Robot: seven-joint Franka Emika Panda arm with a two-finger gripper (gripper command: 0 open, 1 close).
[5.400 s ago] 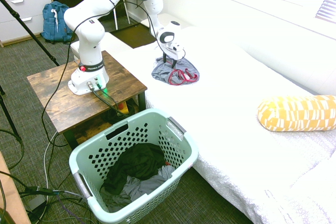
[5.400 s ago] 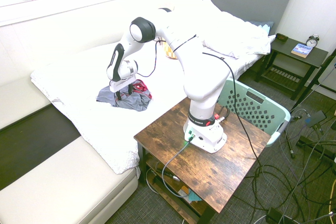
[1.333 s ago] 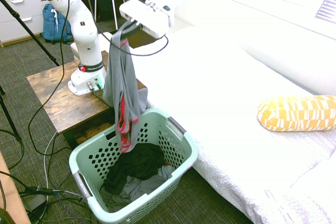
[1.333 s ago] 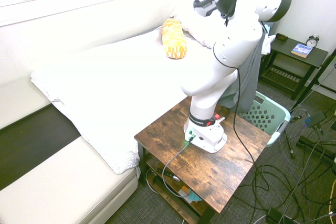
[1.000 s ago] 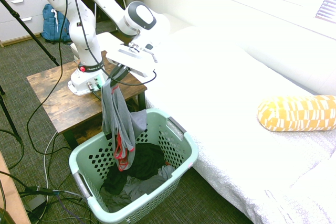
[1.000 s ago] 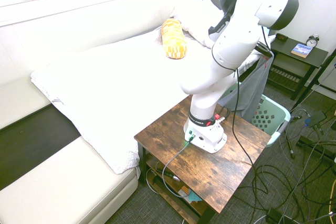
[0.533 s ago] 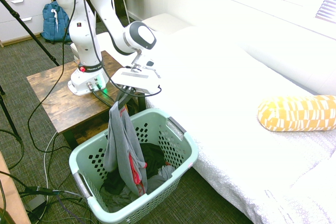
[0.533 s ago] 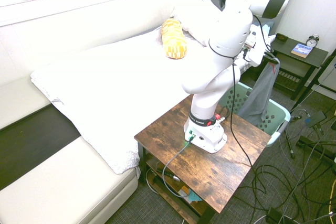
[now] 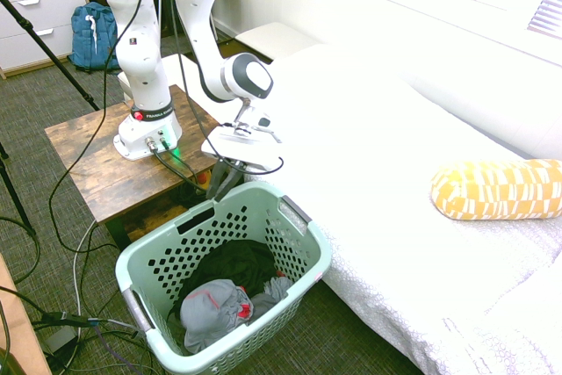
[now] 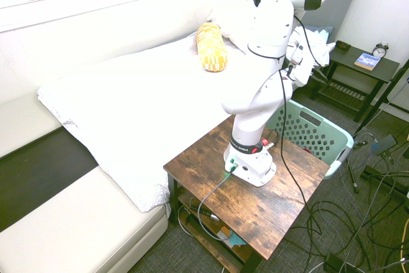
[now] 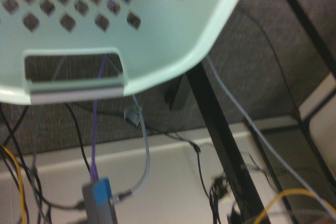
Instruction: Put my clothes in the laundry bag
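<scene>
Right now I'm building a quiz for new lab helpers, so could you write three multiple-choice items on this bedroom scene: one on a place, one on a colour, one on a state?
1. Where does the small grey garment with red trim lie?
A. on the white bed
B. inside the pale mint-green perforated plastic laundry basket
C. on the wooden table

2. What colour is the cylindrical patterned pillow on the white bed?
A. yellow and white
B. blue
C. black

3. In what state is the gripper?
A. shut on the garment
B. shut on the basket's handle
C. open and holding nothing

Answers: 1 B, the garment lies crumpled in the basket beside a black garment. 2 A, its yellow and white pattern shows in both exterior views. 3 C, the first exterior view shows the fingers apart above the basket's rim, nothing between them.
</scene>
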